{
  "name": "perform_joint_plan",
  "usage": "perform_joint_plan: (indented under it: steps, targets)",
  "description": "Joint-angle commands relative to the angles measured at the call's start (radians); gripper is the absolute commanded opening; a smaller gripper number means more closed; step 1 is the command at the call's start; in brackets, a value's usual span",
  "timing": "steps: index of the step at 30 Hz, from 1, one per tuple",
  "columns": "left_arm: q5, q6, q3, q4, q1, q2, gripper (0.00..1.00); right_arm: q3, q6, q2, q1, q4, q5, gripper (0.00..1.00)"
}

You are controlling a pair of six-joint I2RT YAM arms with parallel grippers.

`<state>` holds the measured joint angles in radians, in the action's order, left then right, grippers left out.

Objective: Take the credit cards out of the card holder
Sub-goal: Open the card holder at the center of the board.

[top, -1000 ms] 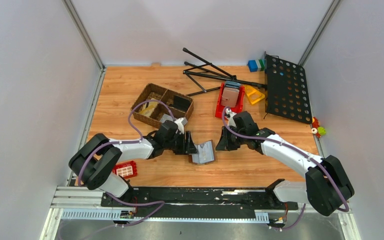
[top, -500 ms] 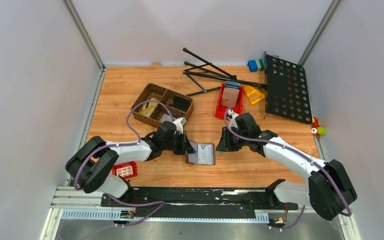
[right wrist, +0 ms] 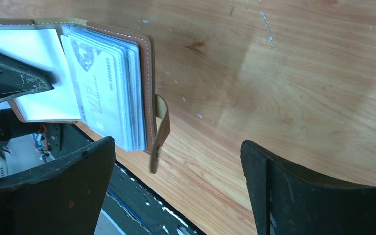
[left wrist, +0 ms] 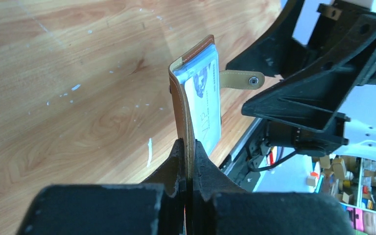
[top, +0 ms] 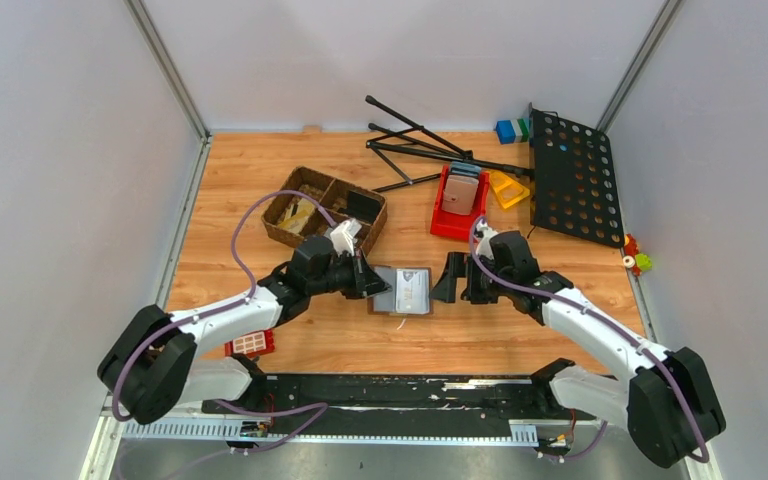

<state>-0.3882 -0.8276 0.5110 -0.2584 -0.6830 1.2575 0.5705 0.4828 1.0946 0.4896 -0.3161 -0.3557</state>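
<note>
Being pinched near the middle of the wooden table (top: 240, 180) is the card holder (top: 405, 290), which is being held open with its pale inside facing up. One brown cover flap is being clamped between the fingers of the left gripper (top: 368, 282), which are pressed tightly together on the leather. In the left wrist view the card holder (left wrist: 181, 107) is being seen edge-on, rising straight out of the left gripper (left wrist: 187, 147). It is being held clear of the wood.

The credit cards (right wrist: 103, 93) are being kept inside the holder's clear sleeves. The top one is pale, and "VIP" lettering is being shown on it. The tab clasp (right wrist: 160, 128) is being left undone, dangling from the brown edge of the card holder (right wrist: 146, 68).

The right gripper (top: 450, 278) is being held just beside the holder's right edge, apart from it. In its own wrist view the right gripper (right wrist: 176, 147) is being shown with its fingers (right wrist: 318, 196) spread wide and nothing between them.

Farther back, a wicker basket (top: 325, 208), a red bin (top: 460, 195) and a perforated black panel (top: 572, 175) are being left on the table. A red block (top: 252, 340) with a white grid is being left near the left arm's base.
</note>
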Motion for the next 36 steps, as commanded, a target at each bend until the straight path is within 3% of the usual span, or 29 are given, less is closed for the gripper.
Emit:
perform_joint_plan:
  steps: [1,11,17,19,25,29,31,36]
  targets:
    - [-0.048,-0.038,0.023,-0.038,0.028,-0.072,0.0,-0.021,0.037,-0.057,-0.019,0.107,-0.073,1.0]
    - [-0.143,-0.136,0.059,-0.117,0.078,-0.148,0.0,-0.092,0.168,-0.167,-0.074,0.381,-0.3,1.0]
    - [-0.182,-0.21,0.062,-0.181,0.086,-0.177,0.0,-0.107,0.256,-0.206,-0.092,0.461,-0.314,0.99]
    - [-0.192,-0.224,0.068,-0.195,0.086,-0.182,0.0,-0.108,0.283,-0.202,-0.095,0.491,-0.331,0.95]
    - [-0.2,-0.239,0.069,-0.2,0.086,-0.2,0.0,-0.121,0.361,-0.194,-0.1,0.619,-0.379,0.6]
    - [-0.209,-0.242,0.071,-0.204,0.087,-0.207,0.0,-0.137,0.406,-0.195,-0.101,0.7,-0.396,0.47]
    - [-0.22,-0.249,0.072,-0.216,0.086,-0.207,0.0,-0.137,0.421,-0.187,-0.101,0.719,-0.407,0.45]
    - [-0.233,-0.271,0.07,-0.246,0.086,-0.206,0.0,-0.144,0.459,-0.147,-0.1,0.797,-0.458,0.49]
